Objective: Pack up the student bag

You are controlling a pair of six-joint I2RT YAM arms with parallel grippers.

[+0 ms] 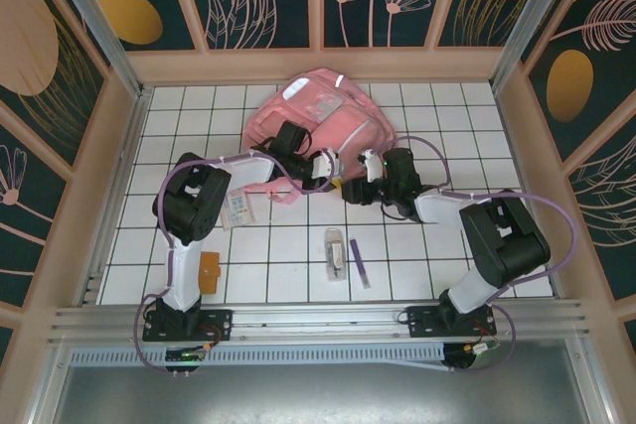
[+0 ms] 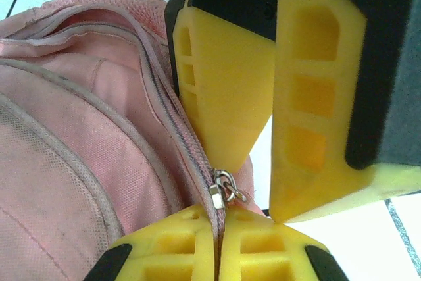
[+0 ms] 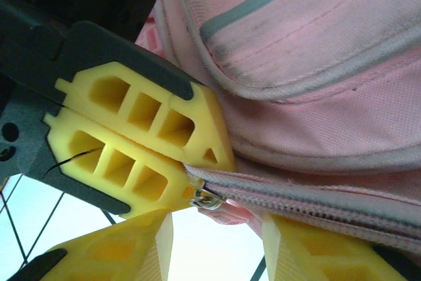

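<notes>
Pinching one student bag (image 1: 343, 126), left jaws, right jaws parted

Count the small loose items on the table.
4: white flat packet by the left arm, orange-brown block near its base, clear wrapped packet and purple pen at near centre. Arms may hide more.

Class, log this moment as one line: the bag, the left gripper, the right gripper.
student bag: front up, packing not begun | left gripper: shut on student bag's zipper edge | right gripper: open, beside zipper slider
</notes>
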